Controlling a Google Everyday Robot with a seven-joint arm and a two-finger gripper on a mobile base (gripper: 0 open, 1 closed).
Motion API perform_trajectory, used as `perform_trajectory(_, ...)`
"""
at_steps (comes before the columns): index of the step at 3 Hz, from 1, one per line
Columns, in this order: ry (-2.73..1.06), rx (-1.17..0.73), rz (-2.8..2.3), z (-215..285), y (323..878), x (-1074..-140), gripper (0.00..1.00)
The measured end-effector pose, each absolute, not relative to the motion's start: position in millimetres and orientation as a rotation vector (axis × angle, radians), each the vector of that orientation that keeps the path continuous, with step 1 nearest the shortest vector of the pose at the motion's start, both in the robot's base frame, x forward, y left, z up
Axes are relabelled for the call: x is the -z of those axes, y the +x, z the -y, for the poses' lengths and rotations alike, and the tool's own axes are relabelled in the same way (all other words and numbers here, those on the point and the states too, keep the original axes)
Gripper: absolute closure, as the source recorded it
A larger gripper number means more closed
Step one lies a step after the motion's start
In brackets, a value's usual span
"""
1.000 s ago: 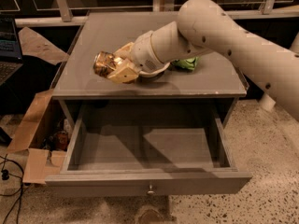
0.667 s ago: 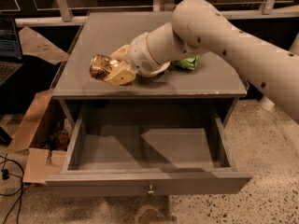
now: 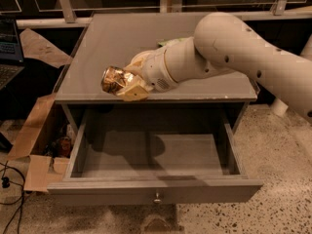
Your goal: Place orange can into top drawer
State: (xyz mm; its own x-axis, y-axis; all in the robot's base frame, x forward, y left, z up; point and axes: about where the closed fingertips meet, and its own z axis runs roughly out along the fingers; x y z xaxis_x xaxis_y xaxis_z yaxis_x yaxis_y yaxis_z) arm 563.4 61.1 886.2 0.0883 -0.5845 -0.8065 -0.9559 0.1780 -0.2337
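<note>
The orange can (image 3: 112,78), shiny gold-orange, lies sideways in my gripper (image 3: 124,84), which is shut on it. The gripper holds it above the front left part of the grey cabinet top (image 3: 122,38), close to the front edge. The top drawer (image 3: 153,191) is pulled open below, with a small round knob (image 3: 157,198) on its front panel; its inside is bare. My large cream arm (image 3: 234,52) reaches in from the right and hides the middle right of the cabinet top.
A green snack bag (image 3: 168,42) peeks out behind my arm; the bowl is hidden by the arm. An open cardboard box (image 3: 41,150) stands on the floor to the left. A laptop (image 3: 9,48) is at far left. A railing runs along the back.
The gripper with the can has moved forward, toward the cabinet's front edge over the open drawer. The drawer has not moved.
</note>
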Motion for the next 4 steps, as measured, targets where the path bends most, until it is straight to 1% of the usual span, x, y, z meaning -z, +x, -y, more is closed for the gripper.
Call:
perform_trajectory(3,-1.409,-0.544,-1.72,-18,527,-846,1.0)
perform_trajectory(4,-1.368,-0.557,-1.781,-5,524,-819,1.0)
